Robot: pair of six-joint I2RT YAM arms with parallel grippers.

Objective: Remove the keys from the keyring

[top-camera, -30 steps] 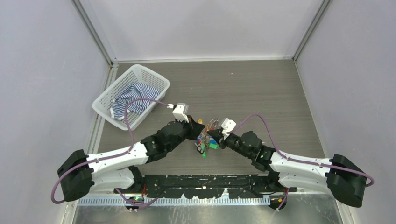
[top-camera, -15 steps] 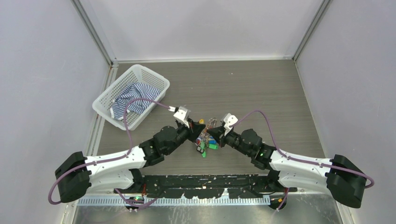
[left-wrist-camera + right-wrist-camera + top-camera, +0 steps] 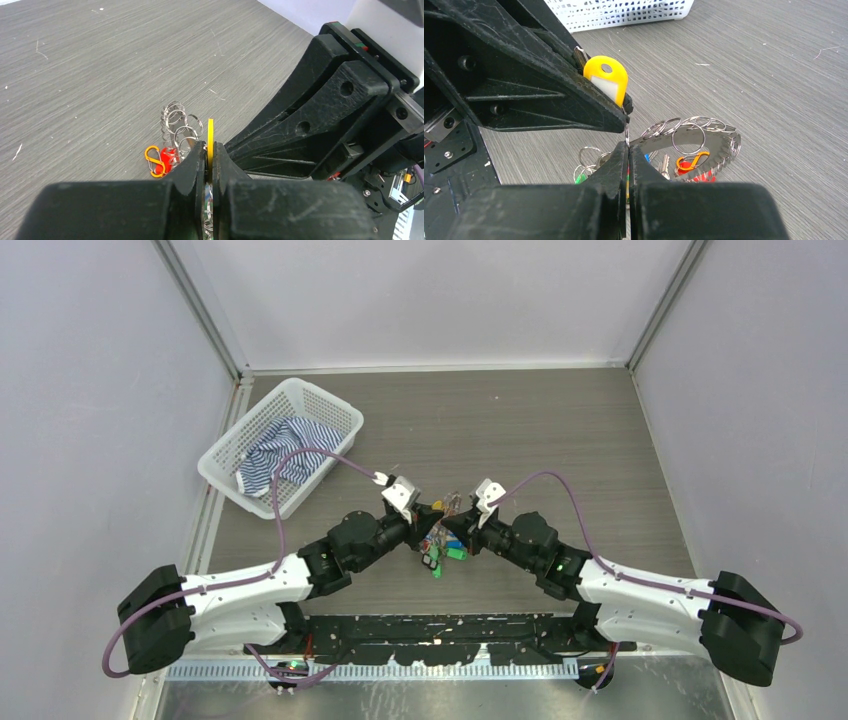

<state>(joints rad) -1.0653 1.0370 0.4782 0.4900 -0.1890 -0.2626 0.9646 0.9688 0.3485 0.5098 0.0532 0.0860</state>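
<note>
Two black-and-white arms (image 3: pixel 260 585) reach in from the near edge of a grey, wood-grained counter (image 3: pixel 560 440). The left end effector (image 3: pixel 209 150) is pressed tight on a flat yellow-headed key (image 3: pixel 606 80). The right end effector (image 3: pixel 627 147) pinches the thin wire keyring (image 3: pixel 714 135), with silvery keys (image 3: pixel 440 545) bunched at mid-counter between them. Farther left, a white lattice basket (image 3: pixel 240 425) holds crumpled striped cloth (image 3: pixel 280 455). Plain pale walls (image 3: pixel 430 300) enclose the space.

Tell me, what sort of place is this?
Probably a robotics lab cell: left arm and right arm bolted to a table, blank walls around, and practice props: keys and a basket.
</note>
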